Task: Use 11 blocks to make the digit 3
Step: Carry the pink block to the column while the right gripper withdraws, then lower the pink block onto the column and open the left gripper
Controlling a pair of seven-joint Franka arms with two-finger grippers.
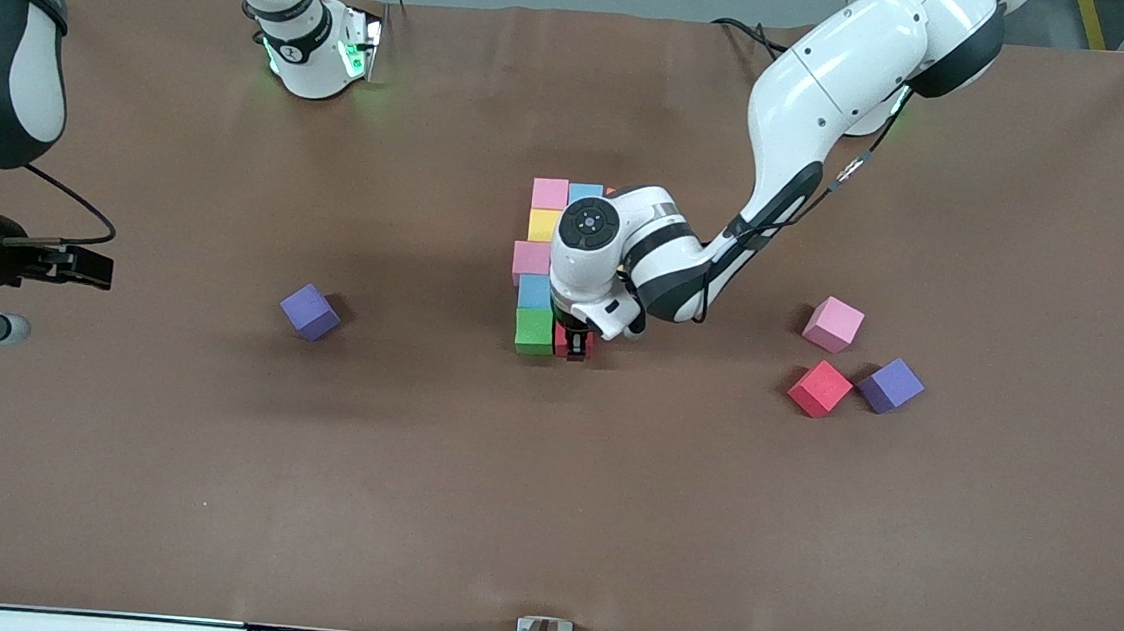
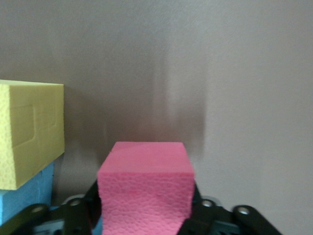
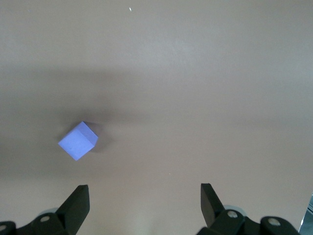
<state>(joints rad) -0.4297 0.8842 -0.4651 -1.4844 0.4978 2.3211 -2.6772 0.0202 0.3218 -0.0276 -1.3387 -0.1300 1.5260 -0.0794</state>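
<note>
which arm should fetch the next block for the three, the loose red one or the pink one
Left. Its gripper is at the figure, and the loose red block and pink block lie toward its end. The right gripper waits by a purple cube.

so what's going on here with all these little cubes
The left arm is reaching into a cluster of coloured cubes mid-table, its left pincer down around a red cube beside the green cube at the cluster's near end. The cluster also shows pink, yellow and light blue cubes. A loose pink cube, red cube and purple cube sit toward the left arm's end. The right arm waits, right pincer open above the table near another purple cube.
</note>
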